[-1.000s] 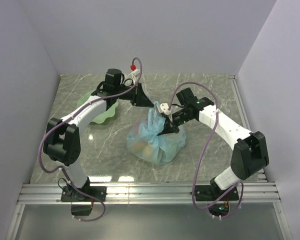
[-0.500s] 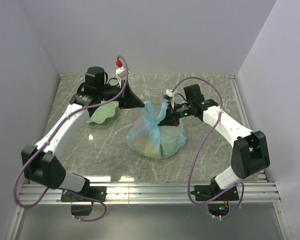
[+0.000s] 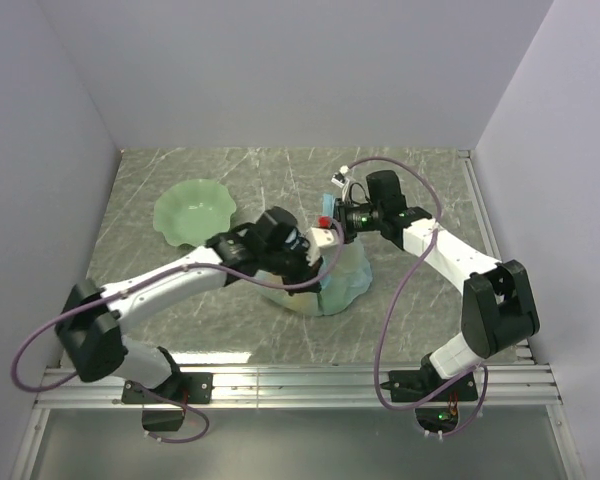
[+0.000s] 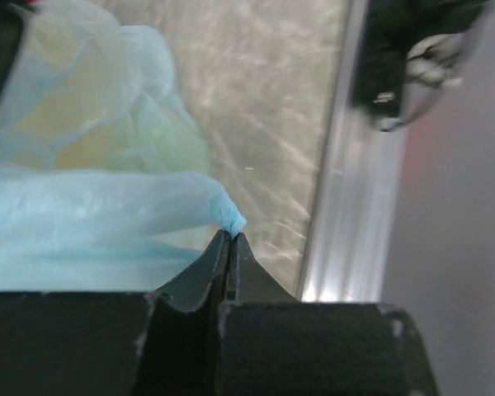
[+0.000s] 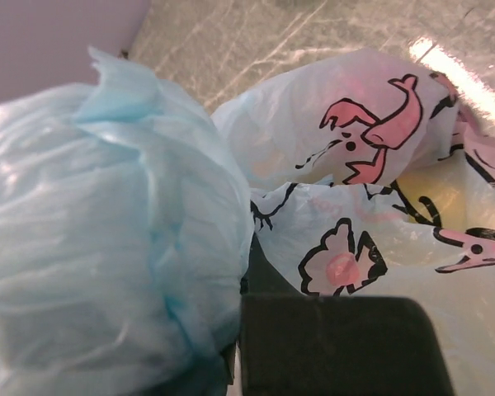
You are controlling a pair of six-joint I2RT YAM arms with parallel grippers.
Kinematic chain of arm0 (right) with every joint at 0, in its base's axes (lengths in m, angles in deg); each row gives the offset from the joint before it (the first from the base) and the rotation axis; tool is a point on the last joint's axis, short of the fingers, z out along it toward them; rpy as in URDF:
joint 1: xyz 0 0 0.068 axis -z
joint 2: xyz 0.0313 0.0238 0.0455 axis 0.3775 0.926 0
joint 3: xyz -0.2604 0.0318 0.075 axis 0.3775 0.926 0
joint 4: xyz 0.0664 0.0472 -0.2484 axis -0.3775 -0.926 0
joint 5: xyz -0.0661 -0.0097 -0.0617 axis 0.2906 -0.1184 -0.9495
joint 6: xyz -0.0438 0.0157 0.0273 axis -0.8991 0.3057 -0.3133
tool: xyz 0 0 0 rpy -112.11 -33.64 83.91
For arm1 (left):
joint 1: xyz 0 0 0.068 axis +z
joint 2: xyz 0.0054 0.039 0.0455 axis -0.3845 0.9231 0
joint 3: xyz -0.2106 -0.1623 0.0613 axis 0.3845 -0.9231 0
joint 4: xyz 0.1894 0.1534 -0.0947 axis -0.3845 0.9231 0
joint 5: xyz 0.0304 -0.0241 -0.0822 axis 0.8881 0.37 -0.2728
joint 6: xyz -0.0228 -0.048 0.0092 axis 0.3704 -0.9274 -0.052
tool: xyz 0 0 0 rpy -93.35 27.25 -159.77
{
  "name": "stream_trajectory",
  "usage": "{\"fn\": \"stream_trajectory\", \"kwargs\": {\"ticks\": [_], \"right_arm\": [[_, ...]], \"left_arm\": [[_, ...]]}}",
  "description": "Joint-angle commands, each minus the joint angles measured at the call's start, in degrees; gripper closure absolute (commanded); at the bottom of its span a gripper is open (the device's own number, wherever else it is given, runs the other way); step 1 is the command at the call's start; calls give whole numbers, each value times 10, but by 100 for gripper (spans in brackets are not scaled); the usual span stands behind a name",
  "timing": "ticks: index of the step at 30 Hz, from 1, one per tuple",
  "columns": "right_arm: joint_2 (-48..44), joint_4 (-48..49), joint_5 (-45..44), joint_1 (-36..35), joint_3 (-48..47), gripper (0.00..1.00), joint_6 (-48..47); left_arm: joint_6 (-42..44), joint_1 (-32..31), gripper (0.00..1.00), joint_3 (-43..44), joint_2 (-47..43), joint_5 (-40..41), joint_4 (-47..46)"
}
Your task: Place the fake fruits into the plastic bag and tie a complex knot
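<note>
plastic bag (image 3: pixel 346 278) held fake fruits (image 4: pixel 74 124) | left gripper (image 4: pixel 231 242) pinched tight on its tip | right gripper (image 3: pixel 332 214) clamped its bunched top

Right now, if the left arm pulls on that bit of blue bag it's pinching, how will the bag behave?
Probably floppy: the plastic bag is thin, crinkled film, bunched to a point in the left gripper, so it should stretch and sag rather than lift stiffly. Likely bottom-heavy too, with fake fruits showing yellowish through it. The thin pinch might slip.
</note>
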Motion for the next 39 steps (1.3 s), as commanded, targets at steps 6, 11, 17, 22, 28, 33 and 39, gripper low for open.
{"fn": "stream_trajectory", "kwargs": {"ticks": [6, 11, 17, 22, 28, 33, 39], "right_arm": [[-53, 65, -32, -4, 28, 100, 113], [-81, 34, -27, 5, 50, 100, 85], [-78, 25, -1, 4, 65, 100, 71], [-62, 43, 11, 0, 50, 100, 86], [-62, 70, -1, 0, 52, 100, 109], [-92, 100, -36, 0, 85, 100, 144], [-98, 92, -46, 8, 93, 100, 126]], "left_arm": [[-166, -41, 100, 69, 135, 239, -36], [-232, 36, 100, 26, 134, 288, -38], [-214, 93, 100, 20, 105, 276, -64], [-216, 96, 100, 28, 100, 215, -99], [-222, 92, 100, -2, 72, 70, -150], [-283, 85, 100, -36, 63, 60, -173], [-251, 107, 90, -32, 33, 72, -126]]}}
